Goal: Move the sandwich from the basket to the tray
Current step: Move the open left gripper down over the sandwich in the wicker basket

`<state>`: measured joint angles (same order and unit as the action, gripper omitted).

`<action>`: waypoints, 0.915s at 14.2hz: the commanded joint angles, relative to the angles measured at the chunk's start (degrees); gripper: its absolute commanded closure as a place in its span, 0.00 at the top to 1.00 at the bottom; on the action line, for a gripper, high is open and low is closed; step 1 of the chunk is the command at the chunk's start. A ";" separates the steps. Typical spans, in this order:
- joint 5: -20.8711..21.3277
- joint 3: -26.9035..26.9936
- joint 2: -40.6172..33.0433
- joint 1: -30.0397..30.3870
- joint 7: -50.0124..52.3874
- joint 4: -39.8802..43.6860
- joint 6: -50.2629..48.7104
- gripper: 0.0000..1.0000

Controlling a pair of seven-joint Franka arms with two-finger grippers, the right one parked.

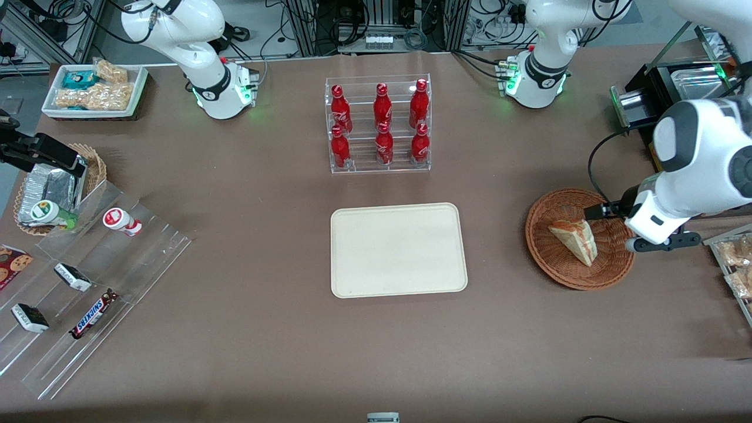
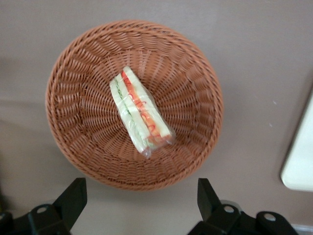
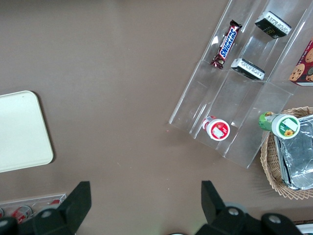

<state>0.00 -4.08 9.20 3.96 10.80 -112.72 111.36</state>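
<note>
– One chocolate bar [image 1: 93, 316] nearest the front camera, lying on the clear stepped stand [image 1: 147, 258] toward the parked arm's end of the table. Two small dark packets [image 1: 72, 277] just beside it on the same stand, and a red-and-white cup [image 1: 120, 221] on its side one step farther from the camera.

– And the tray?

– Cream-beige tray [image 1: 398, 249] flat in the middle of the table, nothing on it, well apart from the stand.

– Where to look for the sandwich?

– Toward the working arm's end, about level with the tray: sandwich [image 1: 574, 239] inside the round brown basket [image 1: 537, 247], near its middle. Lies on its side in clear wrap, with red-orange and green filling showing along the cut edge in the wrist view. Touched by nothing but the wicker.

– Gripper?

– Left gripper [image 1: 590, 212] above the basket, over the part of the rim farther from the camera. Fingers [image 2: 73, 196] spread wide apart, gripping nothing, clear of both sandwich and wicker.

– Anything farther on?

– Six red bottles [image 1: 382, 126] upright in a clear two-tier rack [image 1: 379, 167], farther from the camera than the tray. Smaller wicker basket with foil packs [image 1: 50, 185] at the parked arm's end, a green-capped bottle [image 1: 47, 212] resting on it. Farthest of all, a white tray of snack packets [image 1: 94, 88].
</note>
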 commanded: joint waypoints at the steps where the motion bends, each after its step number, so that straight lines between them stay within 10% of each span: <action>1: 0.27 -0.31 -0.33 -0.01 11.03 -5.04 6.22 1.00; 11: -0.08 -0.14 3.00 0.70 39.11 -15.25 27.23 1.00; 13: 0.00 -0.14 3.89 0.70 41.22 -15.07 28.30 0.86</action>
<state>-0.02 -3.94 11.99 4.20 49.17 -128.09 138.06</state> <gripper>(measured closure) 0.009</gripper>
